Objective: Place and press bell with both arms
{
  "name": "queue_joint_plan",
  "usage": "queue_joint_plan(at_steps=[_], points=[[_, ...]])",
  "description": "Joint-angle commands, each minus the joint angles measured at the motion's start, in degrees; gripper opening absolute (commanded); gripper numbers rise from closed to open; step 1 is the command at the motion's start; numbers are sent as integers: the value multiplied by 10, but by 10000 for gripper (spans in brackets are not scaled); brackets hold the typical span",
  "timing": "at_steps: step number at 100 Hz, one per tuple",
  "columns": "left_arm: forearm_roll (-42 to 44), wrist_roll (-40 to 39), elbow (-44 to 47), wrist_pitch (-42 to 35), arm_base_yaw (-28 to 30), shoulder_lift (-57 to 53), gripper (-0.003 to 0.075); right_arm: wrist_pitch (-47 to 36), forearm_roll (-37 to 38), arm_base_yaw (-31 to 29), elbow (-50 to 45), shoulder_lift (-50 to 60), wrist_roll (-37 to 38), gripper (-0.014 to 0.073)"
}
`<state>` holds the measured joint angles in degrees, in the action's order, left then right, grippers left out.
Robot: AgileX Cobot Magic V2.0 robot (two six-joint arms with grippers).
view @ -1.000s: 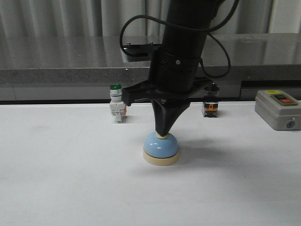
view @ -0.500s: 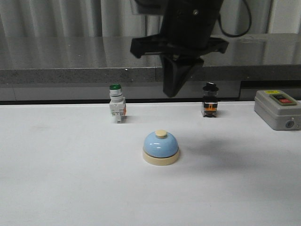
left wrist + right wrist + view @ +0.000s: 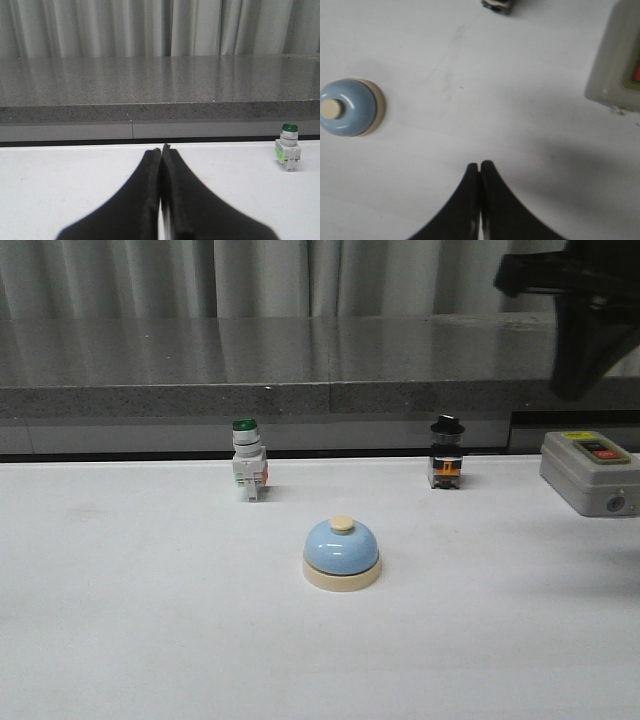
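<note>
The bell (image 3: pixel 342 553), a light-blue dome with a cream base ring and cream button, stands alone on the white table at the centre. It also shows in the right wrist view (image 3: pixel 349 107). My right gripper (image 3: pixel 575 390) is shut and empty, raised high at the far right, well away from the bell; its closed tips show in the right wrist view (image 3: pixel 480 164). My left gripper (image 3: pixel 161 148) is shut and empty, high over the table; it does not show in the front view.
A green-capped white pushbutton switch (image 3: pixel 248 471) stands behind the bell on the left and shows in the left wrist view (image 3: pixel 288 154). A black-capped switch (image 3: pixel 446 466) stands behind on the right. A grey box (image 3: pixel 592 472) with red and black buttons sits at the far right. A dark ledge (image 3: pixel 300 390) runs along the back.
My right gripper has lifted off the bell's button, risen and swung far to the right. The bell has stayed in place.
</note>
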<state>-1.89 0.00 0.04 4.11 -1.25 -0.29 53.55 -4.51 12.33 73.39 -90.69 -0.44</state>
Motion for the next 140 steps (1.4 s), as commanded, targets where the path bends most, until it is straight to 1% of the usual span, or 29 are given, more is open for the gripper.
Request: queue_joint_plan(at_steps=[1, 20, 38, 51, 73, 117, 140], points=[[0, -5, 24, -45, -1, -18, -20, -16, -2, -35, -10, 51, 0, -69], [0, -5, 24, -45, -1, -18, -20, -25, -2, -94, -67, 108, 0, -69], [0, -5, 24, -45, -1, -18, -20, -40, -8, -127, -126, 171, 1, -69], [0, -5, 24, -45, -1, -18, -20, -48, -8, -128, -167, 222, 1, -69], [0, -5, 24, -45, -1, -18, -20, -90, -11, -128, -240, 326, 1, -69], [0, -5, 24, -45, -1, -18, -20, -146, -16, -128, -364, 575, 4, -69], [0, -5, 24, -45, -1, -18, -20, -204, -16, -128, -431, 695, 4, -69]])
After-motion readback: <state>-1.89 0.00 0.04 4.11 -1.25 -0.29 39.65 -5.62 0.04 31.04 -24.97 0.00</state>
